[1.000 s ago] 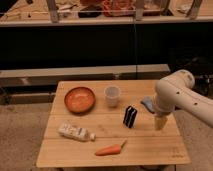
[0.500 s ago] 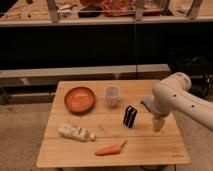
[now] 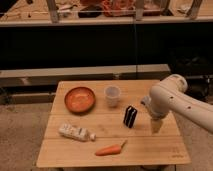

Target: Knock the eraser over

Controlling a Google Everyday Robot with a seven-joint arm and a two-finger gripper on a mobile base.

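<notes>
The eraser is a small black block with thin white stripes. It stands upright on the wooden table, right of centre. My gripper hangs from the white arm and points down at the table. It is a short way to the right of the eraser and apart from it, with its tip well above the tabletop.
A translucent cup stands behind and left of the eraser. An orange bowl sits at the back left. A white bottle lies at the front left and a carrot near the front edge. A dark shelf unit runs behind the table.
My arm and gripper have shifted slightly left and down, toward the eraser. The eraser still stands upright in the same place.
</notes>
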